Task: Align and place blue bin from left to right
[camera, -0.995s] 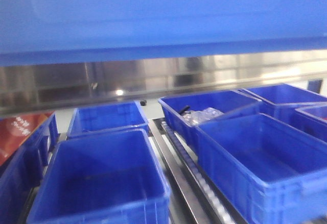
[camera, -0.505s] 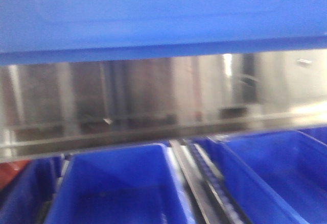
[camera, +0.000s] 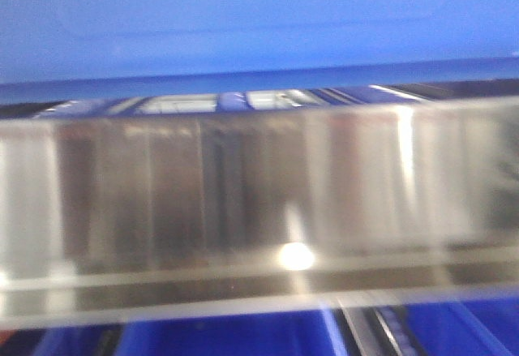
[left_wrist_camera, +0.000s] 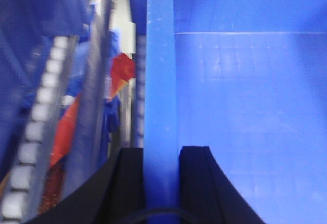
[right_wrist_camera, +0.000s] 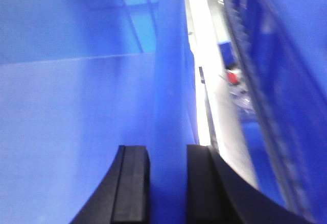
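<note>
The blue bin fills the top of the front view, its smooth side wall close to the camera and held up in the air. In the left wrist view my left gripper is shut on the bin's left wall rim, one black finger on each side. In the right wrist view my right gripper is shut on the opposite wall in the same way. The bin's inside shows bare.
A shiny metal shelf face spans the front view under the held bin. Tops of other blue bins show along the bottom edge. Roller rails and a red pack lie to the left; more blue bins to the right.
The view has risen: the bins on the rack have slid down to the bottom edge and the metal shelf face now fills the middle. The held bin stays in both grippers.
</note>
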### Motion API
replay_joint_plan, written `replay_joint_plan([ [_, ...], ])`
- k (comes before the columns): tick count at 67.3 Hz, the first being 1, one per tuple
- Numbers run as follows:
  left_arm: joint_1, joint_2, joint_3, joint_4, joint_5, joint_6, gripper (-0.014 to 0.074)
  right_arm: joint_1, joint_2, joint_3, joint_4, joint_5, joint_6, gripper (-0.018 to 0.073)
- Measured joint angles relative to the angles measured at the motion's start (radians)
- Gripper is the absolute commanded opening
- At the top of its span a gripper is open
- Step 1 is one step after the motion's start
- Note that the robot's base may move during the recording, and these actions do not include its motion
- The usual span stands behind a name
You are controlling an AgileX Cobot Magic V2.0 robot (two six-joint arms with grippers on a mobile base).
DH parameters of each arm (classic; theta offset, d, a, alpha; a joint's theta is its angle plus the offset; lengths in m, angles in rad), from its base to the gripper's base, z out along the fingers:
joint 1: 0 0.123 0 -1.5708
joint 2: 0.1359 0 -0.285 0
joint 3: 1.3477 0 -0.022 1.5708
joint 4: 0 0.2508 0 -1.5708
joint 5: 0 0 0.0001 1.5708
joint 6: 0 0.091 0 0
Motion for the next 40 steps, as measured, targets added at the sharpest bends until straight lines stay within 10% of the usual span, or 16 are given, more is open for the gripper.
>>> replay_joint_plan([
  [40, 0.000, 0.000, 0.000, 0.000, 0.000, 0.000, -0.0111, 0.000, 0.000, 0.000, 0.000, 0.000, 0.000, -0.0079],
])
